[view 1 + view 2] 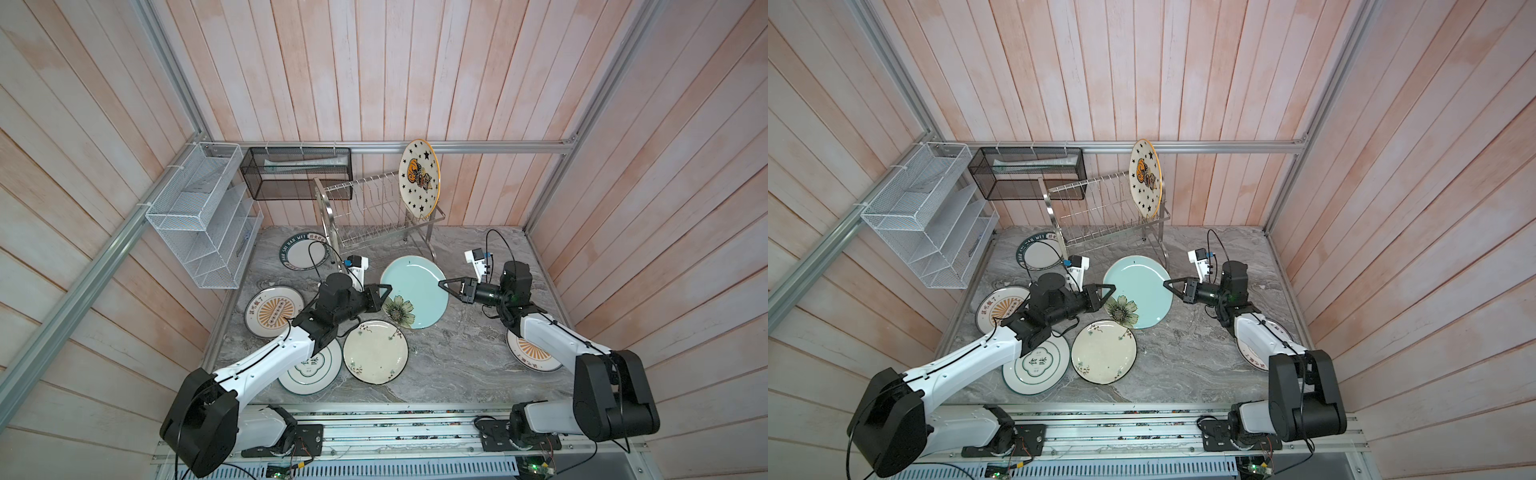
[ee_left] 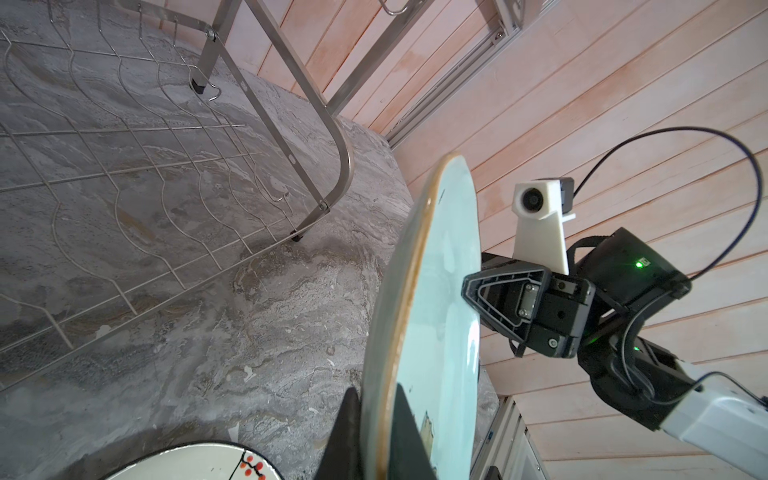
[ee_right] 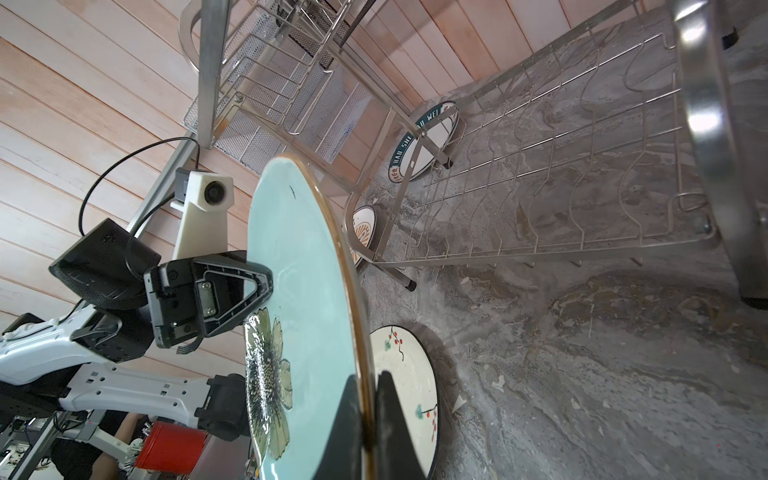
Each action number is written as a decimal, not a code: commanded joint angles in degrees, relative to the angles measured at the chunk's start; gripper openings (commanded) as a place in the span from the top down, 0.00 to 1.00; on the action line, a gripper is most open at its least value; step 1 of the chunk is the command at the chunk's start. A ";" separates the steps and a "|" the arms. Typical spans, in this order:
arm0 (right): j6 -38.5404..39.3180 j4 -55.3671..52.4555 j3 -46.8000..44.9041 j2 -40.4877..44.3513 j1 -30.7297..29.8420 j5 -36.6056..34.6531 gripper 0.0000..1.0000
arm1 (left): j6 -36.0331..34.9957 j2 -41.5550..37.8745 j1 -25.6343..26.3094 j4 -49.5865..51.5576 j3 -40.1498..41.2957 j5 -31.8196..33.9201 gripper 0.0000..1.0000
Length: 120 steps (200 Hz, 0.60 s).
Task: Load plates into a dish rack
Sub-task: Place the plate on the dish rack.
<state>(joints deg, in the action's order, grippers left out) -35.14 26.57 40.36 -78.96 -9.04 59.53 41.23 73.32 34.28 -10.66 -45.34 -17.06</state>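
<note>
A pale blue plate [image 1: 417,282] [image 1: 1140,282] with a flower is lifted off the marble table in front of the dish rack [image 1: 365,216] [image 1: 1100,216]. My left gripper [image 1: 388,289] [image 1: 1113,287] [image 2: 376,390] is shut on its left rim. My right gripper [image 1: 441,284] [image 1: 1165,283] [image 3: 369,376] is shut on the opposite rim. Both wrist views show the blue plate [image 2: 440,332] [image 3: 307,257] edge-on between the fingers. A star-patterned plate [image 1: 419,178] [image 1: 1145,178] stands upright at the right end of the rack's upper tier.
Flat on the table lie a cream blossom plate [image 1: 376,351], an orange sunburst plate [image 1: 274,311], a green-ringed lettered plate [image 1: 309,368], a dark-ringed plate [image 1: 303,251] and a sunburst plate [image 1: 536,355] under the right arm. A white mesh shelf [image 1: 199,220] and black mesh basket [image 1: 297,174] hang behind.
</note>
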 commanded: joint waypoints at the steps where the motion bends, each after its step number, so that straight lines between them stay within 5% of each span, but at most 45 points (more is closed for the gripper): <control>1: -2.05 5.28 0.17 1.44 -1.90 6.22 0.99 | -0.48 -0.99 0.77 -3.90 1.37 -1.64 1.00; 59: -0.03 5.23 -0.62 0.18 -4.44 9.62 0.79 | 0.27 -2.39 0.74 -5.95 2.35 -0.44 1.00; 120: 0.13 6.09 -0.42 -2.05 -8.35 10.84 0.78 | 0.17 -2.66 0.71 -5.96 2.45 -0.59 1.00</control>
<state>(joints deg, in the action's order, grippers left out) -35.73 28.25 40.01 -81.03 -14.04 62.33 41.58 71.35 34.35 -12.78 -43.03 -17.54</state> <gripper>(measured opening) 0.222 0.101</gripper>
